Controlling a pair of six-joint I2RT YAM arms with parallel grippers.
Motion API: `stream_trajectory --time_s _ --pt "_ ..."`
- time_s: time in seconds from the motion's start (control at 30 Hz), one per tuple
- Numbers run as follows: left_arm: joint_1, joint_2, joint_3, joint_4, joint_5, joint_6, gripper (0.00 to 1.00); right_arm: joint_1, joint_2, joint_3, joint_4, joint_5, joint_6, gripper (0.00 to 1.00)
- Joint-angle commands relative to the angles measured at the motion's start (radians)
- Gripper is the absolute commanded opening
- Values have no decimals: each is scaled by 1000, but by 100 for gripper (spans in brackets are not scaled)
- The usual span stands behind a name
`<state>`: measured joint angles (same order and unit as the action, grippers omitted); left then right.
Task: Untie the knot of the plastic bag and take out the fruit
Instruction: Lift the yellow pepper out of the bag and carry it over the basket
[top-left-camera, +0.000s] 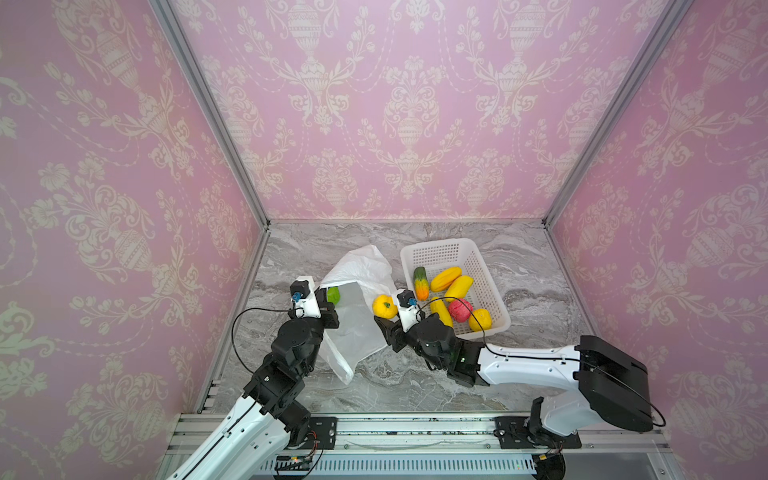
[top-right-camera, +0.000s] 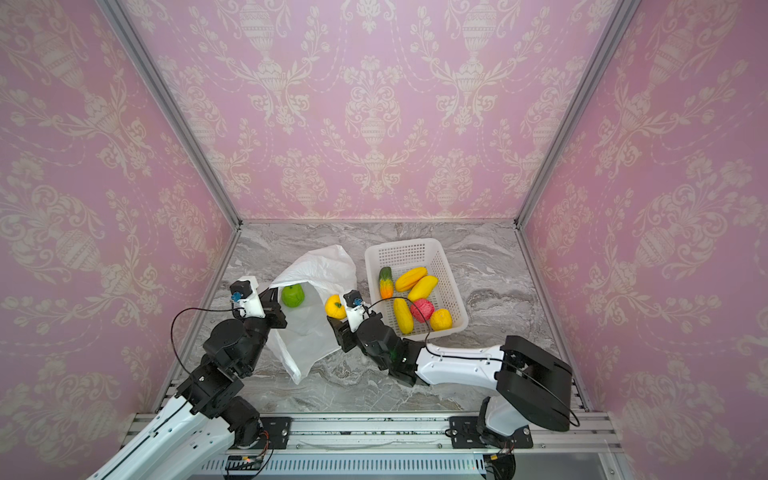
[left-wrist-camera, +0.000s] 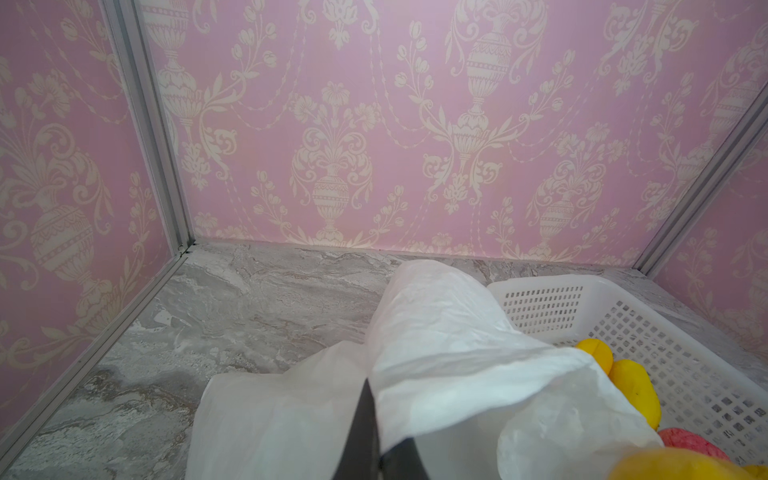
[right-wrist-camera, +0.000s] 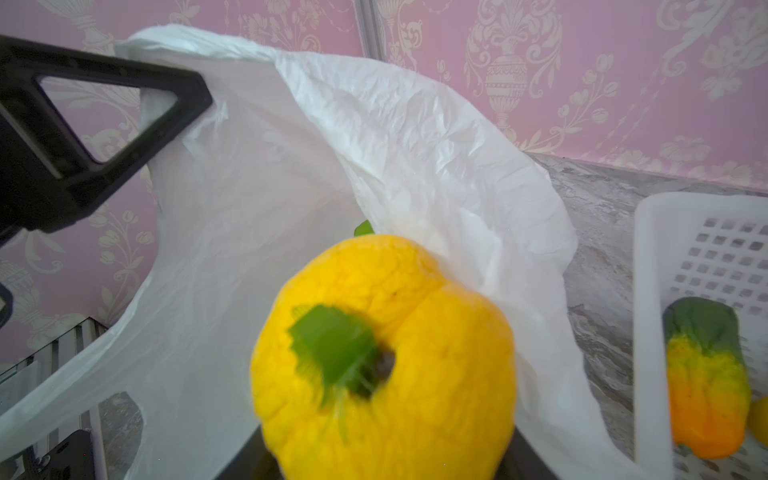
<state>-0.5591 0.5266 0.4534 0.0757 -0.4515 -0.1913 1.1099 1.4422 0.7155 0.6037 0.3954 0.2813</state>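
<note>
Left tool (top-left-camera: 328, 309) clamped shut on plastic bag (top-left-camera: 361, 270) mouth, left part of counter (top-left-camera: 415, 388); green fruit (top-right-camera: 293, 296) inside, just beyond it. Right tool (top-left-camera: 380, 318) grips yellow fruit (top-left-camera: 384, 306) between bag and basket (top-left-camera: 432, 251).

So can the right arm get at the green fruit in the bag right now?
Probably not yet: the right pincer is full with the yellow fruit. The way itself looks free, since the left pincer holds the plastic bag open and the green fruit shows.
</note>
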Motion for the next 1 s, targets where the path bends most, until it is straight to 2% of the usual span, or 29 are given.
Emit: stream_trajectory --time_s 0.0,0.17,0.33,0.5,0.6,0.77,0.83,0.97 --pt "7 -1 19 15 4 27 0 -27 -85 -68 30 90 -34 35" --pt "7 -8 16 12 5 28 0 -116 -175 -135 -19 120 15 35" --pt "7 -11 17 12 8 27 0 -263 -166 -142 -133 117 161 34" --pt "7 -12 19 6 11 27 0 -416 -39 -77 -246 0 284 32" --pt "7 -16 19 6 11 26 0 -466 70 7 -321 -86 291 33" --pt "7 -13 21 3 11 27 0 -509 238 147 -441 -146 288 34" --pt "7 -14 21 5 11 26 0 -527 279 167 -446 -170 295 38" --pt "7 -10 20 7 11 27 0 -565 332 179 -435 -231 311 65"
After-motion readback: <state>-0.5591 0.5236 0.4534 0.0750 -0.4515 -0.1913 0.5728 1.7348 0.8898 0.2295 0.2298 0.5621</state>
